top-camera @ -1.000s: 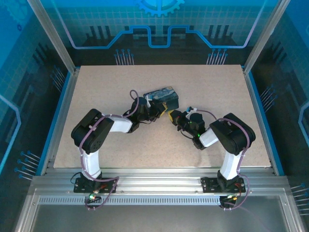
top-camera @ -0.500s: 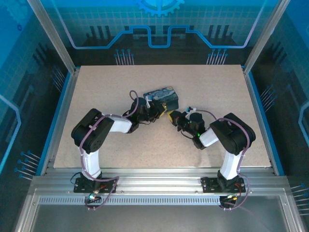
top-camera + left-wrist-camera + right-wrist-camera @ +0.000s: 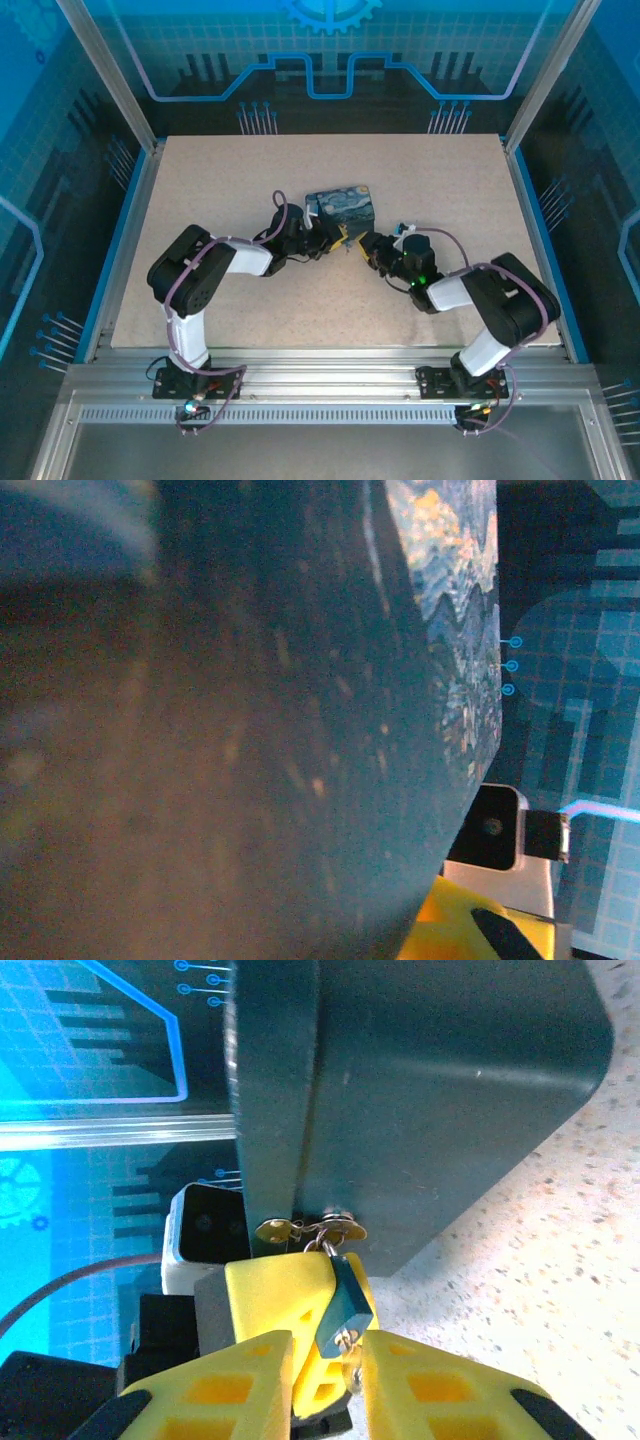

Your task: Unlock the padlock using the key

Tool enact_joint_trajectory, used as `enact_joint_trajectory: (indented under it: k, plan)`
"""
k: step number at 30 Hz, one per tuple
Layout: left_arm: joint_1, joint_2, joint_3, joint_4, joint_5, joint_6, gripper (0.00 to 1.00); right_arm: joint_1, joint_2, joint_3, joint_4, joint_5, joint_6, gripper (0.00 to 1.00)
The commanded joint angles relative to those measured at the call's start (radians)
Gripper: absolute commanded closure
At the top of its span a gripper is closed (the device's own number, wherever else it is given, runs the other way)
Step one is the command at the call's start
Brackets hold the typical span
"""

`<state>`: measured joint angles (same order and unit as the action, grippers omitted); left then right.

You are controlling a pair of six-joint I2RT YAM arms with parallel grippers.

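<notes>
- Top view: the closed left gripper (image 3: 333,240) and the right gripper (image 3: 369,247) meet at the tin's (image 3: 342,204) near side.
- Left wrist: the tin's side up close, with a yellow finger (image 3: 445,926) below it.
- Right wrist: the padlock (image 3: 344,1298) hangs from the tin's hasp (image 3: 310,1228), held by the left gripper, just beyond the right gripper's slightly parted fingers.

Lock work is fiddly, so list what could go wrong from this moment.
The padlock hangs from the hasp of the tin, right at the fingertips of the right gripper, so it may swing away if the left gripper lets go. The left gripper crowds the same corner; the two could collide.
</notes>
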<state>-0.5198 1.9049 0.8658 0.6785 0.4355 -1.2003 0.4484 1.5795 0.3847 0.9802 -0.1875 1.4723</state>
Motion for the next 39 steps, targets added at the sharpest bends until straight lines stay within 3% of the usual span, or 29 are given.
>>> enact_joint_trajectory:
  k: [1, 9, 18, 27, 39]
  plan:
    - [0.003, -0.042, -0.009, -0.031, 0.027, 0.029, 1.00, -0.020, -0.092, -0.009, -0.215, -0.009, -0.122, 0.74]
    - [-0.008, -0.099, 0.019, -0.154, 0.000, 0.068, 1.00, -0.015, -0.308, 0.097, -0.755, 0.033, -0.408, 0.74]
    - [-0.016, -0.101, 0.035, -0.181, -0.001, 0.047, 1.00, 0.042, -0.297, 0.305, -1.113, 0.086, -0.691, 0.73]
    - [-0.018, -0.109, 0.045, -0.200, -0.001, 0.053, 1.00, 0.159, -0.165, 0.488, -1.241, 0.196, -0.870, 0.61]
    - [-0.016, -0.115, 0.049, -0.204, 0.006, 0.051, 1.00, 0.212, -0.017, 0.636, -1.292, 0.272, -1.000, 0.60]
